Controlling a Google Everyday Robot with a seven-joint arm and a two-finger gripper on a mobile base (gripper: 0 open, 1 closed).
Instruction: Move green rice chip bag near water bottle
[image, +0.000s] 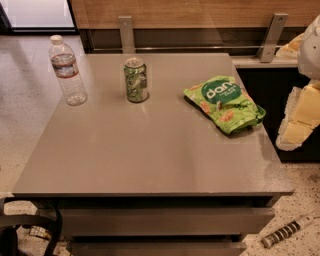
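The green rice chip bag (223, 102) lies flat on the right part of the grey table (150, 160), close to its right edge. The water bottle (67, 70) stands upright at the far left corner of the table. My gripper (299, 117) shows as white and pale-yellow parts at the right edge of the view. It hangs beyond the table's right side, to the right of the bag and apart from it. It holds nothing that I can see.
A green soda can (135, 80) stands upright between the bottle and the bag, towards the back. A wooden wall panel with metal brackets (126, 32) runs behind the table. A striped cylinder (286, 231) lies on the floor at the lower right. A black curved object (30, 225) sits at the lower left.
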